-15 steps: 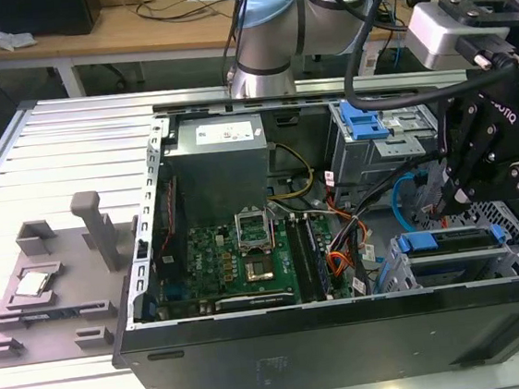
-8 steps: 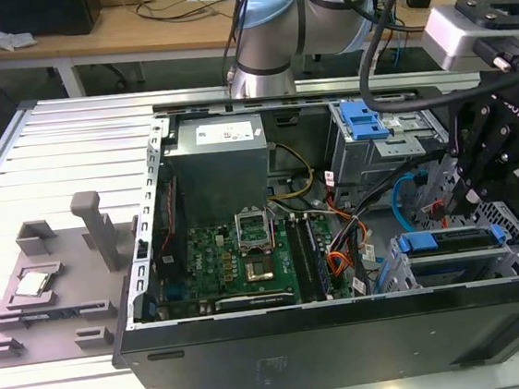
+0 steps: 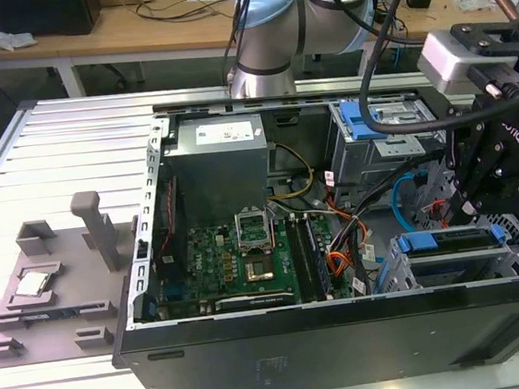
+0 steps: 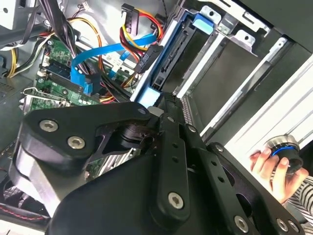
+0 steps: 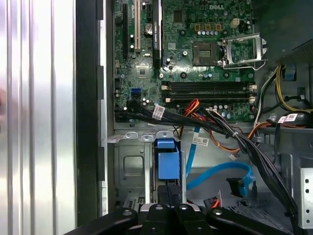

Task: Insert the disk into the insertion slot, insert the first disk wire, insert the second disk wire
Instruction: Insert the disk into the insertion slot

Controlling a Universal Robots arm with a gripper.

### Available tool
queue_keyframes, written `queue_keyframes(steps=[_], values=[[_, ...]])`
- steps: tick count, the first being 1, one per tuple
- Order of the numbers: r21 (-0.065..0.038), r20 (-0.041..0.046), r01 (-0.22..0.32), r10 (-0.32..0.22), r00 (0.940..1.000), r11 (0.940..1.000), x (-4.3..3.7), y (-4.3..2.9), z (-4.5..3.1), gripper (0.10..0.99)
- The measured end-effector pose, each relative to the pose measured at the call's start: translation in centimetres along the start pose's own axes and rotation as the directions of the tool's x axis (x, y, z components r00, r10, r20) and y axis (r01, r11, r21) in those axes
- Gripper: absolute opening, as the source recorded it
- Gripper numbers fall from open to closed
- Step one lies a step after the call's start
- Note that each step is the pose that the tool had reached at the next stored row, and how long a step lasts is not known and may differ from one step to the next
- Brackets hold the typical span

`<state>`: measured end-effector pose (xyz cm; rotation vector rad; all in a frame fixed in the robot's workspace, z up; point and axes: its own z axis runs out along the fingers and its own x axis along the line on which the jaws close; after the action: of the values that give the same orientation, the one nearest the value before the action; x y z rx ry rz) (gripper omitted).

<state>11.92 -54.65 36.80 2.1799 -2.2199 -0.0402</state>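
Pincer (image 5: 166,196) grip: cannot tell | against disk (image 5: 166,164) end | disk inside insertion slot (image 3: 395,273)

Exterior view overlooks the case (image 3: 350,345) from above; both wrist views, close, seemingly share its motherboard (image 5: 146,73) (image 4: 55,84).

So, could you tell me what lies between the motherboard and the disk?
In the first wrist view, a bundle of black and orange-red wires crosses between the motherboard and the disk.

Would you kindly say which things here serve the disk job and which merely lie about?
Job: blue-framed flat disk; perforated silver drive cage; flat light blue cable; thin orange-red wires; black gripper.
Lying about: green motherboard; grey plastic fixture.
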Motion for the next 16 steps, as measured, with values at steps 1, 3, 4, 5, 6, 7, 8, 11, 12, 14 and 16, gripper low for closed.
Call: queue_keyframes(steps=[1, 3, 4, 5, 6, 7, 8, 11, 12, 14, 16], values=[[0.0, 0.0, 0.0, 0.0, 1.0, 1.0, 0.0, -0.04, 0.31, 0.106], [0.0, 0.0, 0.0, 0.0, 1.0, 1.0, 0.0, -0.09, 0.74, 0.106], [0.0, 0.0, 0.0, 0.0, 1.0, 1.0, -0.01, -0.14, 1.06, 0.106], [0.0, 0.0, 0.0, 0.0, 1.0, 1.0, -0.01, -0.16, 1.25, 0.106], [0.0, 0.0, 0.0, 0.0, 1.0, 1.0, -0.01, -0.2, 1.42, 0.106], [0.0, 0.0001, 0.0, 0.0, 1.0, 1.0, -0.01, -0.24, 1.73, 0.106], [0.0, 0.0, 0.0, 0.0, 1.0, 1.0, -0.01, -0.31, 2.04, 0.106], [-0.001, -0.0004, 0.0, 0.0, 1.0, 1.0, -0.01, -0.55, 2.5, 0.106], [-0.001, -0.0002, 0.0, 0.0, 1.0, 1.0, -0.01, -0.55, 2.52, 0.106], [-0.001, -0.0001, 0.0, 0.0, 1.0, 1.0, -0.02, -0.57, 2.53, 0.106], [-0.001, -0.0001, 0.0, 0.0, 1.0, 1.0, -0.02, -0.58, 2.53, 0.106]])
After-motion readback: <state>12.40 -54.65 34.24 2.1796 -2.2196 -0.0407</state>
